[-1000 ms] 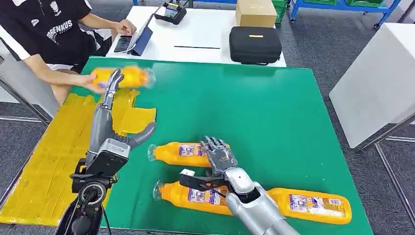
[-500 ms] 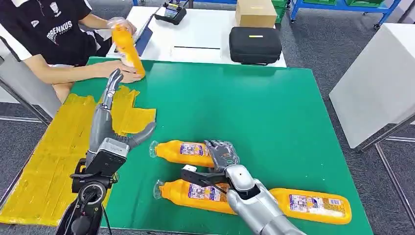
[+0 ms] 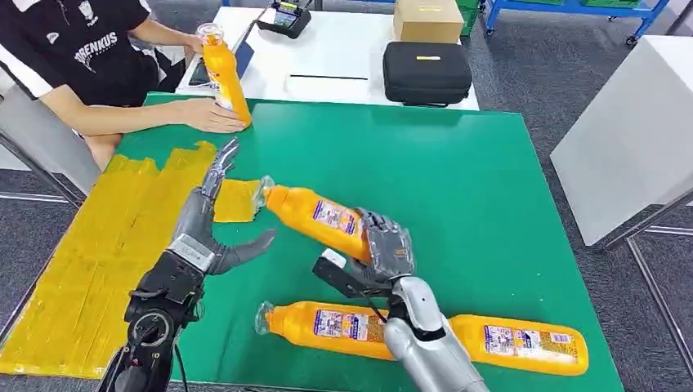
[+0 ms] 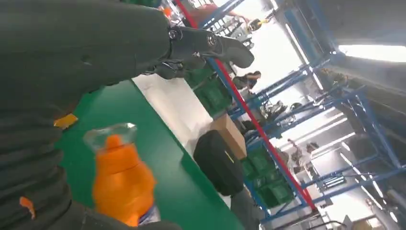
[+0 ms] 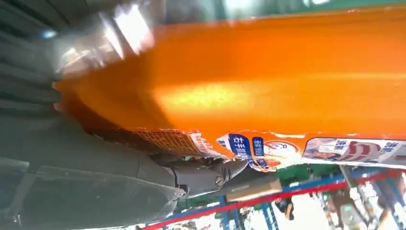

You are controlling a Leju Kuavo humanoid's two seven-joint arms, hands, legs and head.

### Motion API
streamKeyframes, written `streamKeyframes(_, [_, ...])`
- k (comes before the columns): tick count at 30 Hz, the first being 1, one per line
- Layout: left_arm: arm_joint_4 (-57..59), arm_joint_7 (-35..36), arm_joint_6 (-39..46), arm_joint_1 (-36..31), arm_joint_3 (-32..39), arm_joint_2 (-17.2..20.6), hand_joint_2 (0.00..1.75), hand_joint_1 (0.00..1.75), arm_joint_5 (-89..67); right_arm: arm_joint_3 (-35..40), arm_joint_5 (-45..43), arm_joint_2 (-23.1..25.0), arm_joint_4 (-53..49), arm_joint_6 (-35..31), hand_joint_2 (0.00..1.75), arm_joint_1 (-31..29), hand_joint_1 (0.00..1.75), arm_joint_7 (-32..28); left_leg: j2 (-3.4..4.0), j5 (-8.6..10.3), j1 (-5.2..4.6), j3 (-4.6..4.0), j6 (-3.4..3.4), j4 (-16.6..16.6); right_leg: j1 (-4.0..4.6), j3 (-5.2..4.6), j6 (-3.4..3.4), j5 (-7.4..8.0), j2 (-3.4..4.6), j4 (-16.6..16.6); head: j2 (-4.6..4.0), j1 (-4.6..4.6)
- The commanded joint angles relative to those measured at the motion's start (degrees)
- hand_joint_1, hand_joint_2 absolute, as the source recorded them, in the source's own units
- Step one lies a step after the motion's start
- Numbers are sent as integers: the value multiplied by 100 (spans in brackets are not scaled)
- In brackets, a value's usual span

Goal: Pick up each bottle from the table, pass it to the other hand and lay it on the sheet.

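Head view. The right hand (image 3: 384, 255) grips the lower body of an orange bottle (image 3: 315, 216), fingers wrapped over its labelled side and thumb beneath; the bottle is raised off the green table (image 3: 458, 188) and tilted, its clear cap pointing toward the left hand (image 3: 214, 214). The left hand is empty, fingers extended and spread, thumb apart, with the bottle's cap just beside the fingers but not touching them. It hovers at the edge of the yellow sheet (image 3: 106, 245). Two more orange bottles (image 3: 323, 324) (image 3: 523, 343) lie on the table by the right arm. A person's hand (image 3: 214, 116) steadies a fourth bottle (image 3: 224, 73) upright at the far edge.
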Motion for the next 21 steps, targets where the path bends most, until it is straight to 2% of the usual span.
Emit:
streamKeyframes(1, [918, 300, -1090, -385, -2, 2, 175, 0, 1088, -503, -643, 132, -918, -656, 175, 269, 175, -542, -7, 0, -1, 2, -7, -4, 0, 4, -7, -4, -13, -1, 0, 0])
streamKeyframes(5, [1214, 398, -1580, -486, 40, -27, 175, 0, 1957, -565, -855, 173, -920, -1001, 175, 317, 175, -645, -3, -2, 1, 6, -8, -4, 2, 8, -8, -5, -10, -3, 0, 0])
streamKeyframes(8, [1343, 607, -1563, -591, 96, -46, 175, 0, 2287, -601, -1102, 208, -1073, -1264, 175, 422, 175, -878, -7, -7, 2, 16, -13, -3, 3, 19, -13, -12, -17, -1, 0, 0])
streamKeyframes(11, [1365, 625, -1560, -624, 81, -28, 175, 0, 2317, -585, -1107, 207, -1091, -1259, 175, 432, 175, -878, 1, -5, 3, 8, -11, -2, 3, 9, -11, -6, -7, -2, 0, 0])
streamKeyframes(13, [1532, 863, -1744, -689, 226, -82, 175, 0, 3020, -590, -1194, 241, -1123, -1386, 175, 424, 175, -914, 2, -4, 2, 6, -11, -3, 3, 7, -10, -6, -6, -1, 0, 0])
streamKeyframes(21, [1887, 1135, -1384, -1015, 388, -115, 175, 0, 3937, -407, -1334, 295, -1216, -1448, 175, 371, 175, -1000, 3, -12, 4, 21, -16, 2, 6, 21, -15, -13, -10, 3, 0, 0])
